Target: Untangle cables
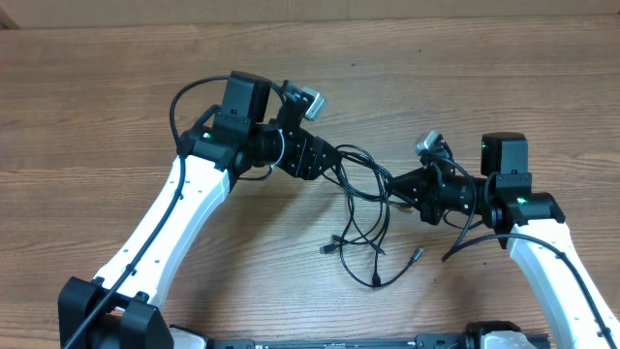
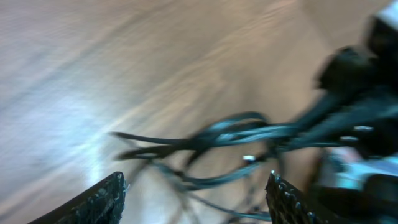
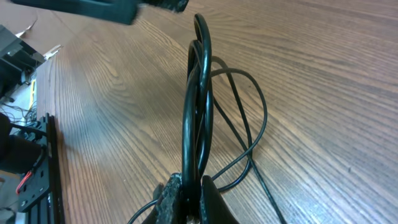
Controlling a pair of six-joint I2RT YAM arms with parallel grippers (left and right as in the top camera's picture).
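- Above the middle of the wood-grain surface (image 1: 97,116), between the two arms, hang the cables (image 1: 363,208): thin black cords that cross one another in loose, tangled loops.
- Toward the near edge the loose ends trail out of the tangle, and the small plug ends (image 1: 329,247) rest on the wood, spread from left to right.
- The left gripper (image 1: 332,160) reaches in from the left and sits at the far-left end of the tangle.
- In the left wrist view its fingers (image 2: 106,198) stand wide apart. Several strands run across the gap just beyond them, but the view is too blurred to tell whether any strand touches a finger.
- The right gripper (image 1: 399,184) sits at the right side of the tangle, its jaws pressed together on a bunch of cables.
- In the right wrist view those strands rise from between the jaws as a tall, narrow arch, while thinner loops hang above the surface to the right of it.
- A small green light (image 1: 484,147) glows on the right arm's black housing.
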